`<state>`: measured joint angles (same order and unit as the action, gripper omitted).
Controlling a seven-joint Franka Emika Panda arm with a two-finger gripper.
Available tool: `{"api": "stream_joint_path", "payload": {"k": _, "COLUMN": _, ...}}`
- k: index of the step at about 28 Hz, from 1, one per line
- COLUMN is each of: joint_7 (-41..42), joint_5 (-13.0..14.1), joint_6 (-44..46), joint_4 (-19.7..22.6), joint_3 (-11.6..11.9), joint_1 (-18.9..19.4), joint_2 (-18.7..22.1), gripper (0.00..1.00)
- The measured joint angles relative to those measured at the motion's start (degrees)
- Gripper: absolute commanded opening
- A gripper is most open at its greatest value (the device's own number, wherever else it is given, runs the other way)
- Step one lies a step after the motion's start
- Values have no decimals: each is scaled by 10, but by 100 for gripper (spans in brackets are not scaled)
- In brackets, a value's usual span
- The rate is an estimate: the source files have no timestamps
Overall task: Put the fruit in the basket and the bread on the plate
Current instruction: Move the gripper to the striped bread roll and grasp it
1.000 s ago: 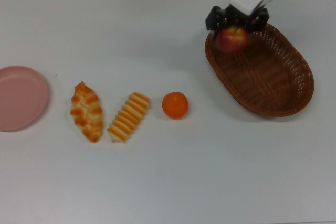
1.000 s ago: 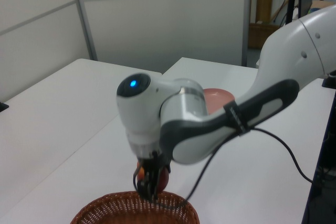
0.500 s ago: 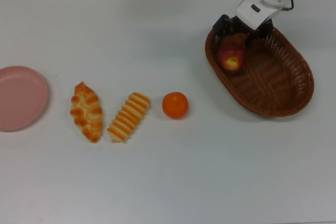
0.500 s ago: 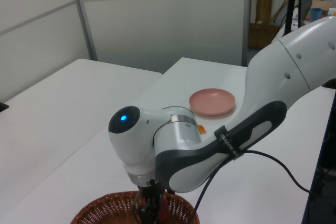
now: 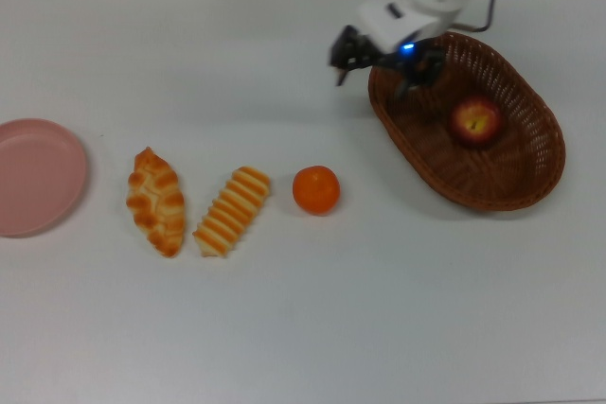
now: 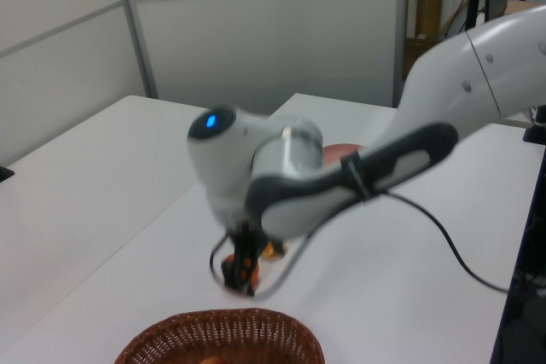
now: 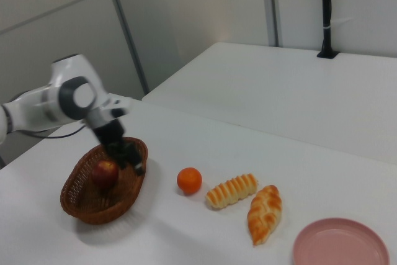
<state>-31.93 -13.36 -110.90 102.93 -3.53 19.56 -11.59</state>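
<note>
1. Dark red round apple (image 5: 475, 121) with yellowish stem dimple facing up, lying inside the large oval dark reddish-brown woven wicker basket (image 5: 530, 177), toward the top view's right half of it.
2. Bright orange round fruit (image 5: 315, 189) on the white desk (image 5: 303, 328), between the basket and the ridged golden pastry with pale and orange stripes (image 5: 232, 211); apart from both.
3. Braided glossy brown pastry with pointed ends (image 5: 156, 201) just beside the ridged pastry, on the top view's left of it.
4. Round pale pink plate with raised rim (image 5: 38, 177) at the top view's left edge, bare, well apart from the basket.
5. End effector (image 5: 383, 61) of the white arm above the basket's rim at the top view's left end; fingers spread, holding nothing.
</note>
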Motion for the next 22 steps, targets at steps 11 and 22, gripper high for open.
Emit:
{"api": "stream_joint_path", "payload": {"k": 11, "joint_7": 4, "joint_5": 10, "joint_6": -100, "joint_4": -10, "joint_3": 13, "joint_1": -127, "joint_2": -22, "gripper": 100}}
{"api": "stream_joint_path", "payload": {"k": 22, "joint_7": -168, "joint_5": 9, "joint_6": -228, "joint_4": -20, "joint_3": 20, "joint_1": -166, "joint_2": -104, "gripper": 100}}
